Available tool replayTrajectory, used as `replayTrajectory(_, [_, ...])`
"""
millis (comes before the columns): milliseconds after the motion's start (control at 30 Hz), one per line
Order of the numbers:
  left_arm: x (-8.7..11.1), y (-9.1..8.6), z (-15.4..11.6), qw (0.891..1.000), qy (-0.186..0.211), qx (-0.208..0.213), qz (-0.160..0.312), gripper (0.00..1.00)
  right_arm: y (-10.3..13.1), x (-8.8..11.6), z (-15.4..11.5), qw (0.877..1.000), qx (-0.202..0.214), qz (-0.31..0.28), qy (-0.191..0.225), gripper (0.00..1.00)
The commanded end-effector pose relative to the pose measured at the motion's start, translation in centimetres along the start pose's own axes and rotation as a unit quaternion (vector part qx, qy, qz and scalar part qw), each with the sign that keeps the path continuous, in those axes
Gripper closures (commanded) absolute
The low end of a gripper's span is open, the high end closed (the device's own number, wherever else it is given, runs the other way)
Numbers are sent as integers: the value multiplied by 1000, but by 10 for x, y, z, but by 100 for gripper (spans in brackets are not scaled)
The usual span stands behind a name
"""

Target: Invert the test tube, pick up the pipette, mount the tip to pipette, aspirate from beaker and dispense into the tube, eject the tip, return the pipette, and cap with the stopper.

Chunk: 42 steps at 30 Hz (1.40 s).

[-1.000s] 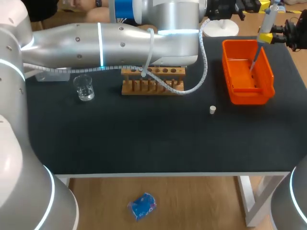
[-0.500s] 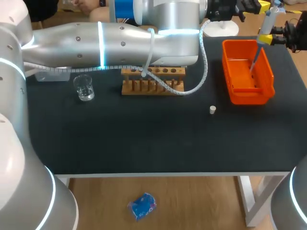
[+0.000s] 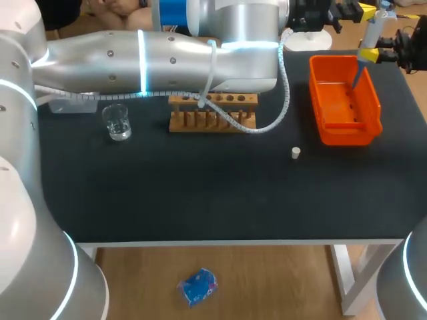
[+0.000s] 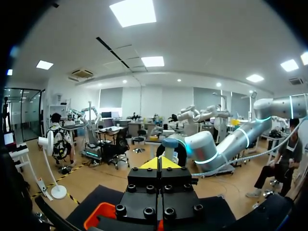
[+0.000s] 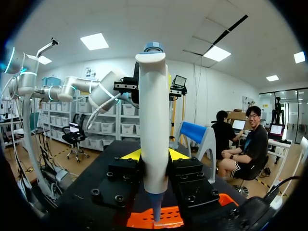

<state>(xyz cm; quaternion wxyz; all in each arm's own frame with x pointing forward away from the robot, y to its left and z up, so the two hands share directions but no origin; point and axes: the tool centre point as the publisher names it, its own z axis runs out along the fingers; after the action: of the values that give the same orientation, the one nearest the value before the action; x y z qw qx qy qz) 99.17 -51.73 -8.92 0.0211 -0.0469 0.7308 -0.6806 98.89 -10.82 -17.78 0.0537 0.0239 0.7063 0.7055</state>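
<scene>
Nearest on the black table (image 3: pixel 200 200), a small white stopper (image 3: pixel 295 153) stands alone, well apart from everything else. Farther back, a clear glass beaker (image 3: pixel 118 123) sits toward the left, with a wooden test tube rack (image 3: pixel 212 113) near the middle; a cable off the left arm (image 3: pixel 153 60) hangs across the rack, and I cannot tell whether a tube stands in it. To the right lies an orange bin (image 3: pixel 347 137). Above the bin's far end, the right gripper (image 3: pixel 369 53) is clamped on the pipette (image 3: pixel 371 27), a yellow tip on either side of the upright white body, the pipette's slim lower end pointing down over the bin. Farthest back, the left arm reaches across past the middle, and the left gripper (image 3: pixel 352 10) hangs beyond the bin, fingers pressed together with nothing between them.
</scene>
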Motion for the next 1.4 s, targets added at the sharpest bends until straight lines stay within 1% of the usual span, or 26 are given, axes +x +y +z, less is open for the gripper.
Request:
replayTrajectory(33, [3, 13, 5, 1000, -6, 2, -1, 100, 9, -4, 1, 1000, 0, 0, 3, 100])
replayTrajectory(167, [4, 13, 5, 1000, -8, 2, -2, 100, 9, -4, 1, 1000, 0, 0, 3, 100])
replayTrajectory(300, [4, 8, 5, 1000, -6, 7, 4, 100, 9, -4, 1, 1000, 0, 0, 3, 100])
replayTrajectory(400, [5, -2, 3, 1000, -7, 11, 12, 100, 9, -4, 1, 1000, 0, 0, 3, 100])
replayTrajectory(567, [5, -25, -3, 999, -6, 22, 28, 100, 9, -4, 1, 1000, 0, 0, 3, 100])
replayTrajectory(700, [3, -38, -10, 999, -6, 30, 37, 100, 9, -4, 1, 1000, 0, 0, 3, 100])
replayTrajectory(800, [3, -45, -19, 999, -9, 32, 41, 100, 9, -4, 1, 1000, 0, 0, 3, 100])
replayTrajectory(833, [3, -47, -23, 998, -11, 39, 40, 94, 9, -4, 1, 1000, 0, 0, 3, 100])
replayTrajectory(867, [3, -48, -28, 998, -11, 42, 39, 92, 9, -4, 1, 1000, 0, 0, 3, 100])
replayTrajectory(900, [3, -48, -32, 998, -17, 40, 41, 94, 9, -4, 1, 1000, 0, 0, 3, 100])
replayTrajectory(933, [3, -49, -36, 998, -18, 39, 42, 98, 9, -4, 1, 1000, 0, 0, 3, 100])
replayTrajectory(967, [3, -49, -40, 998, -19, 39, 41, 97, 9, -4, 1, 1000, 0, 0, 3, 100])
replayTrajectory(1000, [4, -49, -45, 998, -20, 41, 40, 91, 9, -4, 1, 1000, 0, 0, 3, 100])
replayTrajectory(1033, [4, -49, -48, 998, -21, 41, 40, 86, 9, -4, 1, 1000, 0, 0, 3, 100])
replayTrajectory(1067, [5, -49, -52, 998, -20, 38, 39, 84, 9, -4, 1, 1000, 0, 0, 3, 100])
replayTrajectory(1100, [7, -48, -57, 998, -23, 36, 38, 77, 9, -4, 1, 1000, 0, 0, 3, 100])
replayTrajectory(1133, [8, -47, -62, 998, -22, 35, 38, 74, 9, -4, 1, 1000, 0, 0, 3, 100])
replayTrajectory(1200, [12, -46, -72, 999, -28, 24, 38, 64, 9, -4, 1, 1000, 0, 0, 3, 100])
replayTrajectory(1267, [16, -43, -82, 999, -27, 18, 35, 64, 9, -4, 1, 1000, 0, 0, 3, 100])
replayTrajectory(1300, [18, -42, -88, 999, -29, 12, 36, 57, 9, -4, 1, 1000, 0, 0, 3, 100])
replayTrajectory(1333, [21, -41, -92, 999, -25, 10, 33, 53, 9, -4, 1, 1000, 0, 0, 3, 100])
replayTrajectory(1367, [24, -39, -97, 999, -20, 9, 32, 32, 9, -4, 1, 1000, 0, 0, 3, 100])
replayTrajectory(1400, [27, -37, -102, 999, -21, 6, 33, 17, 9, -4, 1, 1000, 0, 0, 3, 100])
